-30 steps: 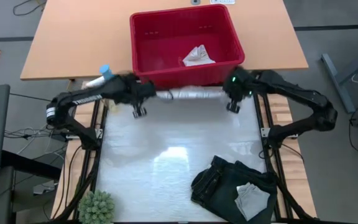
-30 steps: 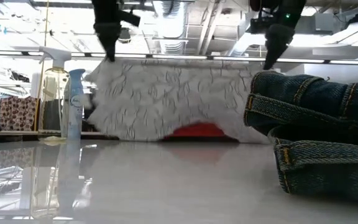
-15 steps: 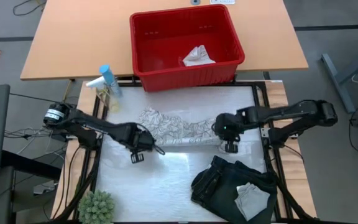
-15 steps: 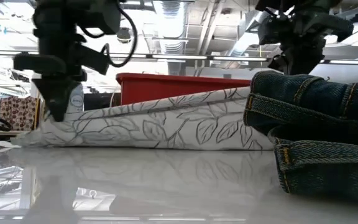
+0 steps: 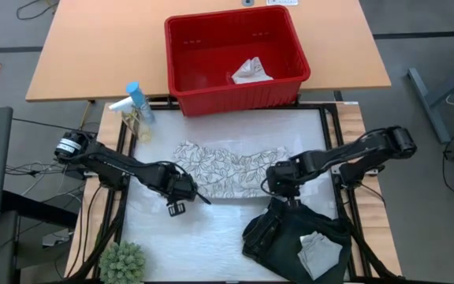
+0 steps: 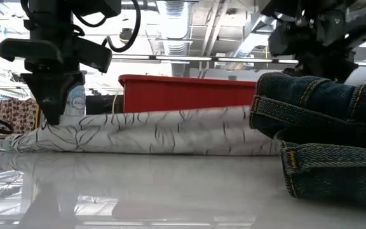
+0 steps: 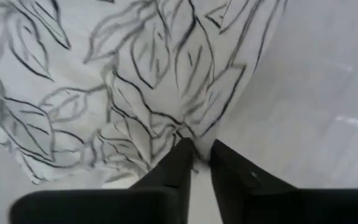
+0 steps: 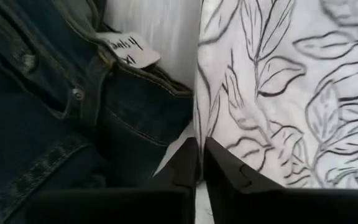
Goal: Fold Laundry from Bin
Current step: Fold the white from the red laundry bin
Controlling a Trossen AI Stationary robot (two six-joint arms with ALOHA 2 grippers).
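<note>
Jeans (image 5: pixel 294 234) lie nearest, a small whitish cloth (image 5: pixel 319 251) on top, seen only from above. Just beyond them the leaf cloth (image 5: pixel 228 169) lies flat, wrinkled, folded into a band. Left gripper (image 7: pixel 199 163) pinches its near corner, jaws slightly parted; right gripper (image 8: pixel 201 163) sits at the corner beside the jeans, jaws nearly together. Farther off, the red bin (image 5: pixel 181 72) holds one crumpled cloth (image 5: pixel 251 71), hidden in low view.

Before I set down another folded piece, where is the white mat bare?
Bare: the strip between the leaf-patterned cloth and the plant, left of the jeans. Crowded: the right near corner, where the jeans meet the cloth and the right pincer.
</note>
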